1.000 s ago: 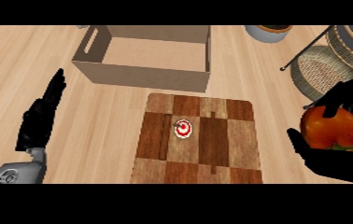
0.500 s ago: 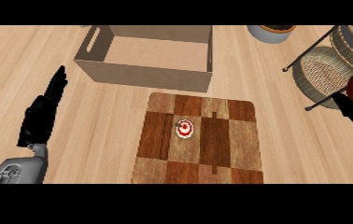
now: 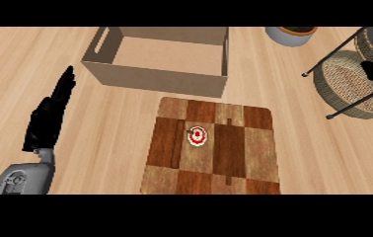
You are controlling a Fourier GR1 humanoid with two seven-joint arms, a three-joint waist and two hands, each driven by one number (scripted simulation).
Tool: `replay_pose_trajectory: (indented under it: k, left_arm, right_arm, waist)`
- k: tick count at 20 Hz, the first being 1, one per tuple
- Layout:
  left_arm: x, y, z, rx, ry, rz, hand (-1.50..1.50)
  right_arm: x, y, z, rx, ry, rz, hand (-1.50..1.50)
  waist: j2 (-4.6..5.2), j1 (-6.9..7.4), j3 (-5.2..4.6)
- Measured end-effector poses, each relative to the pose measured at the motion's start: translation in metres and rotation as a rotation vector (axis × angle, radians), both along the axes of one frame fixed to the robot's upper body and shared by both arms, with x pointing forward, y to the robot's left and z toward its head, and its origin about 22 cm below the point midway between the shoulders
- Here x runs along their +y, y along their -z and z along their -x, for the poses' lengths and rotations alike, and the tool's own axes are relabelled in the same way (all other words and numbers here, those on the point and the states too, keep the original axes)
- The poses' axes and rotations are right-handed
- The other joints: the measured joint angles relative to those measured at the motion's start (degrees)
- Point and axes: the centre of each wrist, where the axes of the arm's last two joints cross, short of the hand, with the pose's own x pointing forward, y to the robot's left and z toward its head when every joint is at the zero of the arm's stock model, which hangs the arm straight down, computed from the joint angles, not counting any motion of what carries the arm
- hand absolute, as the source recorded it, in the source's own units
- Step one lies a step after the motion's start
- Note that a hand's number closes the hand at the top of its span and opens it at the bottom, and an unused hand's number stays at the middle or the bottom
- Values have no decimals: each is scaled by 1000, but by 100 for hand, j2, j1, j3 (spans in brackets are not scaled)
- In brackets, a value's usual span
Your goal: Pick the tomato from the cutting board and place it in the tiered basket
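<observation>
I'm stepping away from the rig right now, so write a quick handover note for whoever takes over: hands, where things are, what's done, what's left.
Left hand: open, fingers straight, resting at the left edge of the counter, holding nothing.
Right hand: only a bit of it in view, at the right edge over the tiered basket.
Tomato: not visible anywhere in the head view; I cannot tell where it is.
Cutting board: carries only a small red-and-white round marker near its middle.
Tiered basket: at the right edge; the part that shows holds no tomato.
Open box: behind the board.
Done: tomato is off the board.
Left: confirm it ends up in the basket.
</observation>
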Motion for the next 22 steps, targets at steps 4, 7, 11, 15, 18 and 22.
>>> replay_pose_trajectory:
  k: [4, 7, 11, 15, 18, 22]
  left_arm:
    - [-1, 0, 1, 2, -4, -3, 0]
    - [-4, 1, -4, 6, -8, -2, 0]
    - [0, 0, 0, 6, -9, -4, 0]
    - [1, 4, -3, 10, -4, -4, 0]
    - [3, 5, -2, 6, -9, -6, 0]
    - [-1, 6, 1, 8, -3, 1, 0]
  right_arm:
    - [-26, 11, -19, -16, 77, 98, 150]
    - [-43, 12, -35, -15, 94, 134, 150]
    - [-68, 15, -48, 20, 68, 153, 150]
    - [-83, 23, -61, 61, 28, 128, 150]
    - [-97, 31, -65, 80, -2, 94, 150]
    - [-104, 45, -71, 141, -7, 31, 150]
  waist:
    - [1, 7, 1]
    - [-1, -7, 2]
    - [-11, -18, 1]
    - [-18, -22, -13]
    - [-43, -13, -46]
    - [-56, 3, -77]
